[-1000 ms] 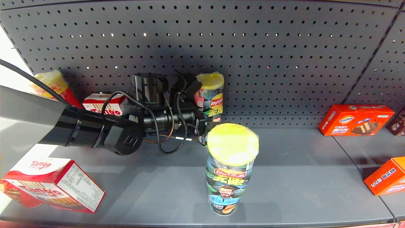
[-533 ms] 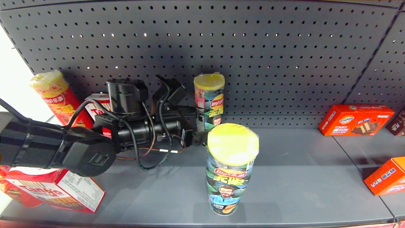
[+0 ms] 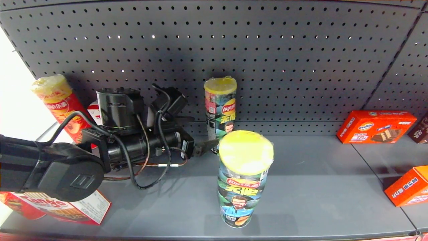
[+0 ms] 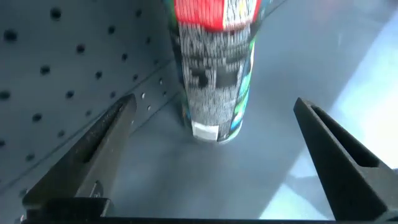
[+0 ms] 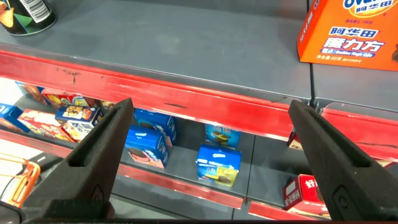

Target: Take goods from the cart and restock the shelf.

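Left hand (image 4: 214, 106) spread apart, seemingly just clear of the lidded rear chip can (image 3: 220, 103) upright on the shelf (image 3: 317, 187).

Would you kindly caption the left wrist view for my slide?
Open left pincer facing an upright chip can beside the pegboard.

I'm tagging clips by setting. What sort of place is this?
Probably a shop aisle, real or mock: a pegboard-backed shelf holds chip cans and orange snack boxes, and a lower shelf carries blue boxes.
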